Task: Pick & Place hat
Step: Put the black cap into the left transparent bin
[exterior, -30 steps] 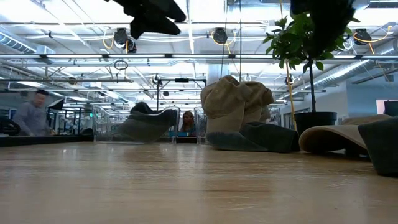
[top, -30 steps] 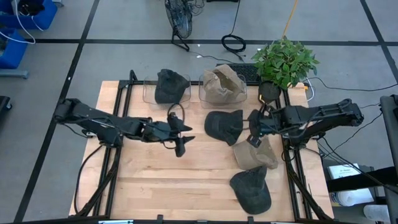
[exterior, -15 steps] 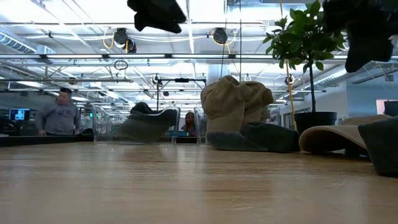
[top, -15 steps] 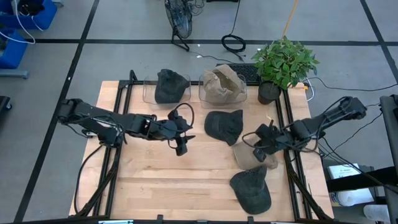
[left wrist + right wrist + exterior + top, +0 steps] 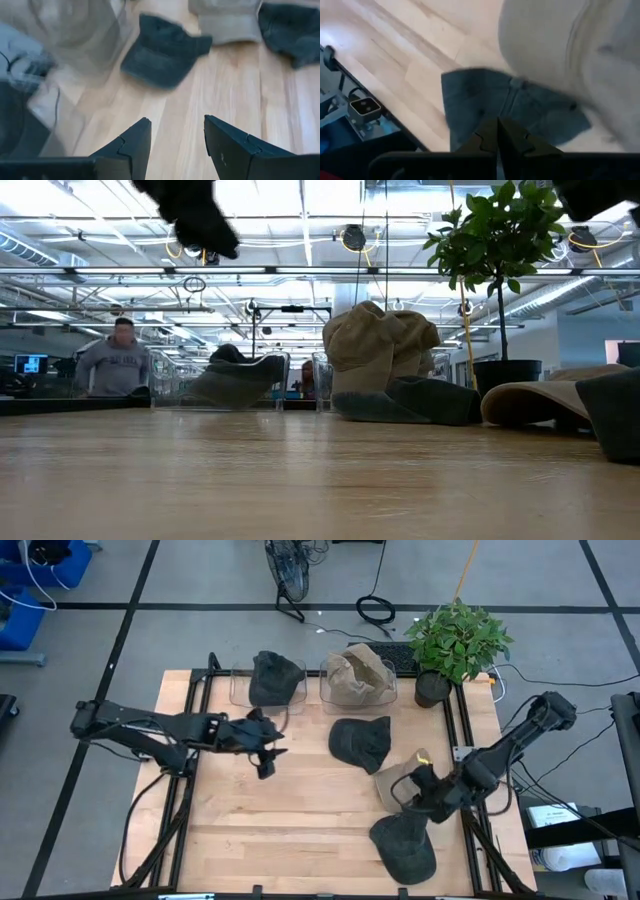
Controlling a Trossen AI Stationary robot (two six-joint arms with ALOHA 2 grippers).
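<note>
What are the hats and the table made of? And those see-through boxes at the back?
The dark cap and the tan cap look like soft, matte cotton cloth: they sag and crease, and seams show. The table looks like pale wood with a smooth finish, showing plank lines and grain. The two clear bins are probably plastic, since the hats inside show through the walls.

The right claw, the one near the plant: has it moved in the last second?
Yes. In the high view the right gripper has swung away from the potted plant toward the near edge, now over the tan hat, fingers shut.
</note>
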